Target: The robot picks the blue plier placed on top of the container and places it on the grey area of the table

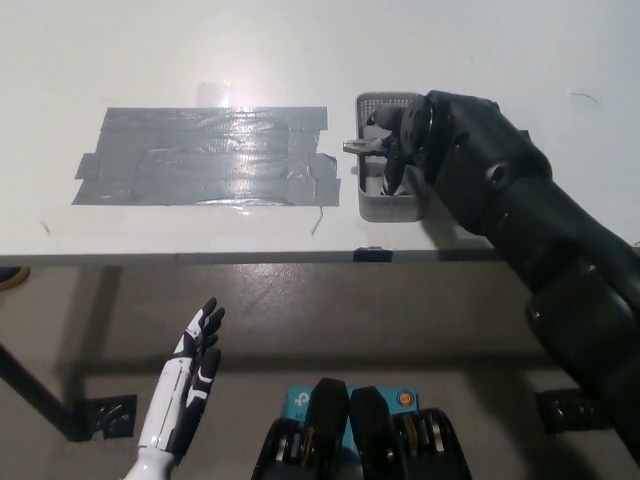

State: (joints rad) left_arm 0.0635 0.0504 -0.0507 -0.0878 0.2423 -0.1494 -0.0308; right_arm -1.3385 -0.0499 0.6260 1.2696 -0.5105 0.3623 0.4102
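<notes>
Right hand [415, 140] open around plier [362, 146] over container [385, 205], grey area [205, 155] beside, left hand [190, 375] spread low.

The plier [366, 146] lay across the left rim of the container [388, 205], its grey metal nose poking out to the left past the wall; the handles ran rightward over the container and were mostly hidden, so their blue barely showed. The container was a small grey perforated tray standing on the white desk [300, 50], just right of the grey area [205, 155], a patch of shiny grey tape strips
</notes>
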